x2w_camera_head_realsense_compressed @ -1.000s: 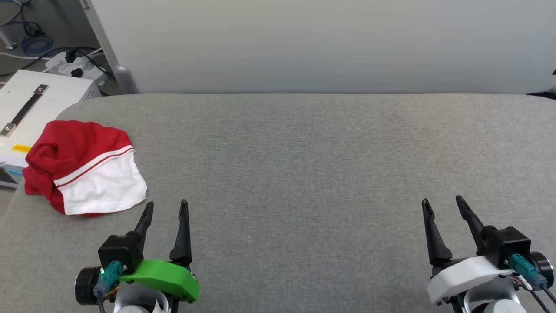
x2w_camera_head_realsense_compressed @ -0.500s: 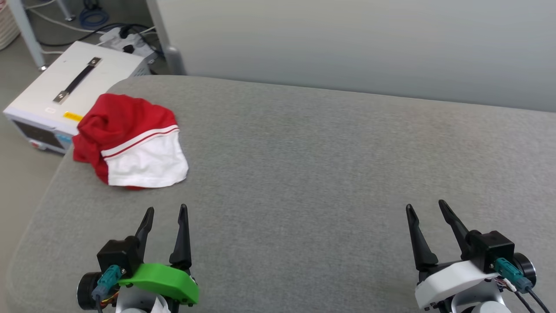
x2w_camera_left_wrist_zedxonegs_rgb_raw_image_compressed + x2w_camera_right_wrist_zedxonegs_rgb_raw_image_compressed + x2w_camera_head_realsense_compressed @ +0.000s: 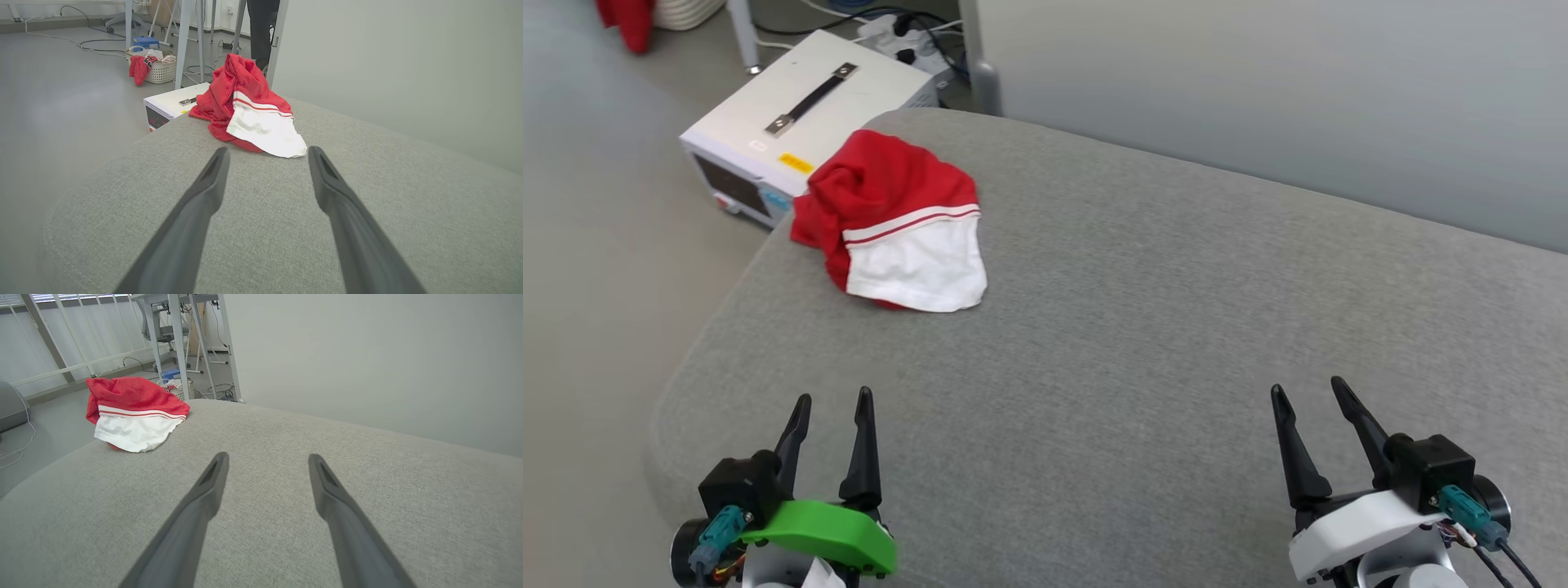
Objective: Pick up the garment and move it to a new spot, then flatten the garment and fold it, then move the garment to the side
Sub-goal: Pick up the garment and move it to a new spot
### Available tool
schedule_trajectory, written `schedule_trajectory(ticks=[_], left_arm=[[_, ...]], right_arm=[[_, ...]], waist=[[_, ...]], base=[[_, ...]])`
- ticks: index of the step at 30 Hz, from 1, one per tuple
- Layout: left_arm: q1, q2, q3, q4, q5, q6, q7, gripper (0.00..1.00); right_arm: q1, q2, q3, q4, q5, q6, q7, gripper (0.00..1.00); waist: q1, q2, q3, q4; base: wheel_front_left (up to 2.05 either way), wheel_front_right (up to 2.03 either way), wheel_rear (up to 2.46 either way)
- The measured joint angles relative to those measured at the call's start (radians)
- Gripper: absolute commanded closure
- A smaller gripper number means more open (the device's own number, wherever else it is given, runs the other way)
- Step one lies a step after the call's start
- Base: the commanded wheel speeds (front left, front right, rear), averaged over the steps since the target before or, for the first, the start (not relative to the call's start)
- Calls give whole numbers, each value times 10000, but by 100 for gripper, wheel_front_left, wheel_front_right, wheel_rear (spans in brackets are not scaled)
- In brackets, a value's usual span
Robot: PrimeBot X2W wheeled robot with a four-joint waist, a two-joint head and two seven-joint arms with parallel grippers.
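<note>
One garment (image 3: 890, 204) is lying on the one grey counter (image 3: 1135, 327), at eleven o'clock. One white box (image 3: 849, 98) carrying one dark handle (image 3: 810, 100) is sitting farther out at eleven o'clock. One woven basket (image 3: 161, 71) is standing on the floor (image 3: 605, 245). Two pairs of jaws are showing, at seven and five o'clock.

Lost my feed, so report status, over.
Left gripper open, right gripper open, both empty. Garment bunched, untouched, far left corner of table. Nothing between.
</note>
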Motion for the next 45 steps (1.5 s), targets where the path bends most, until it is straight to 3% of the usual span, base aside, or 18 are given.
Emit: schedule_trajectory(ticks=[9,18,32,36,37,38,39,45], left_arm=[[6,0,-121,180,-123,-75,-194,0],[11,0,-73,330,-389,-130,-382,0],[-59,-2,-31,295,-558,-221,-383,0],[-1088,65,-100,1070,-625,-337,-383,0],[-1309,134,-153,1235,-700,-343,-382,0],[-2382,713,-732,1871,-1271,-370,-199,0],[-2740,913,-915,1965,-1524,-376,-25,0],[-5538,2895,-2316,2303,-3262,-382,2184,0]], right_arm=[[-27,4,134,165,174,0,-153,0],[-35,4,293,288,349,0,-339,0],[-269,10,337,272,105,0,-341,0],[-477,-44,230,107,-332,0,-341,0],[-515,-73,224,54,-374,0,-341,0],[-765,-242,207,-205,-474,0,-341,0],[-837,-280,184,-295,-485,0,-341,0],[-1259,-520,153,-936,-646,0,-339,0]], waist=[[0,0,-22,1011],[0,0,-22,1607],[0,0,444,1286],[0,0,1031,981],[0,0,1126,923],[0,0,1523,679],[0,0,1645,610],[0,0,2626,95]], base=[[0,0,0],[0,0,0],[0,0,0],[0,0,0],[0,0,0],[0,0,0],[0,0,0],[0,0,0]])
